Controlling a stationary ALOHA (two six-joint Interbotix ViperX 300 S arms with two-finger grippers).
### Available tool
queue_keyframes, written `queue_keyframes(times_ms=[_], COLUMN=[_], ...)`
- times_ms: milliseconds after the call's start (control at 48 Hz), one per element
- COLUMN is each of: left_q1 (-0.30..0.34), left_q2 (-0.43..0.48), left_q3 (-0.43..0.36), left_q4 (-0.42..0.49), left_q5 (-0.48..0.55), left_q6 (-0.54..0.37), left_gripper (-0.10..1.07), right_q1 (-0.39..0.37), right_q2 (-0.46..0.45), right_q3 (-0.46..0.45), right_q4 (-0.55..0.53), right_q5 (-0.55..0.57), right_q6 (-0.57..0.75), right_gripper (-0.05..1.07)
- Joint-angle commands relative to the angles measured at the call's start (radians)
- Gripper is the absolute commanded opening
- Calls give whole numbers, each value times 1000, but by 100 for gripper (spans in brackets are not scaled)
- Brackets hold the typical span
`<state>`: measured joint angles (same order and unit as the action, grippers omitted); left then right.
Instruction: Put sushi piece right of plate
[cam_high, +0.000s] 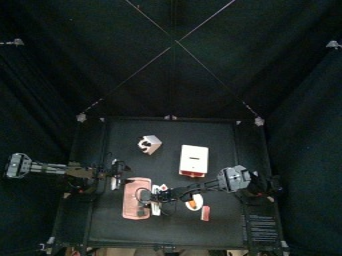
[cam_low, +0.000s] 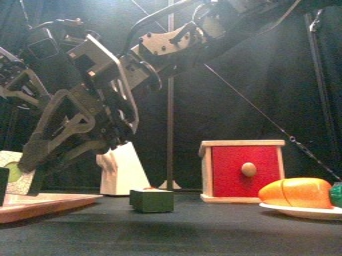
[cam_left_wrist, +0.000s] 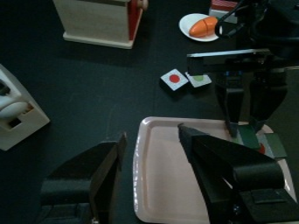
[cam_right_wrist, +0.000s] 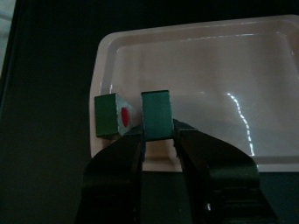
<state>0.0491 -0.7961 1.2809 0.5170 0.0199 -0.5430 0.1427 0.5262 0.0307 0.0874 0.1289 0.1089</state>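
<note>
The salmon-pink plate (cam_high: 132, 203) lies at the table's front left, also seen in the front view as the plate (cam_low: 40, 206). My right gripper (cam_right_wrist: 158, 136) hangs over the plate's (cam_right_wrist: 233, 70) edge, shut on a sushi piece (cam_right_wrist: 121, 115) with green sides. In the front view that gripper (cam_low: 27, 176) holds the piece just above the plate. My left gripper (cam_left_wrist: 152, 144) hovers open over the plate (cam_left_wrist: 163, 188), nothing between its fingers.
On the table right of the plate lie a small white square with a red dot (cam_left_wrist: 174, 79) and a green cube (cam_left_wrist: 201, 80). Further right stands a white dish with an orange item (cam_low: 297, 193). Behind are a red box (cam_low: 243, 170) and a white block (cam_low: 124, 170).
</note>
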Motion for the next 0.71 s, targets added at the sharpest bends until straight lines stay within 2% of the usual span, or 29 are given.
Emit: queue_keyframes(times_ms=[0,83,354,500,688], left_q1=[2,2,2,2,3], left_q2=[2,3,3,3,3], left_q3=[-12,-12,-9,-9,-9], left_q4=[0,0,0,0,0], left_q5=[-6,-6,-6,-8,-8], left_q6=[2,2,2,0,-2], left_gripper=[87,87,87,87,87], right_q1=[-6,-8,-43,-55,-75], right_q2=[-84,-121,-293,-365,-442], right_q3=[11,55,308,433,538], right_q4=[15,31,86,110,140], right_q5=[-37,-69,-213,-227,-230], right_q6=[-2,-2,-3,-3,-3], right_gripper=[59,59,59,59,59])
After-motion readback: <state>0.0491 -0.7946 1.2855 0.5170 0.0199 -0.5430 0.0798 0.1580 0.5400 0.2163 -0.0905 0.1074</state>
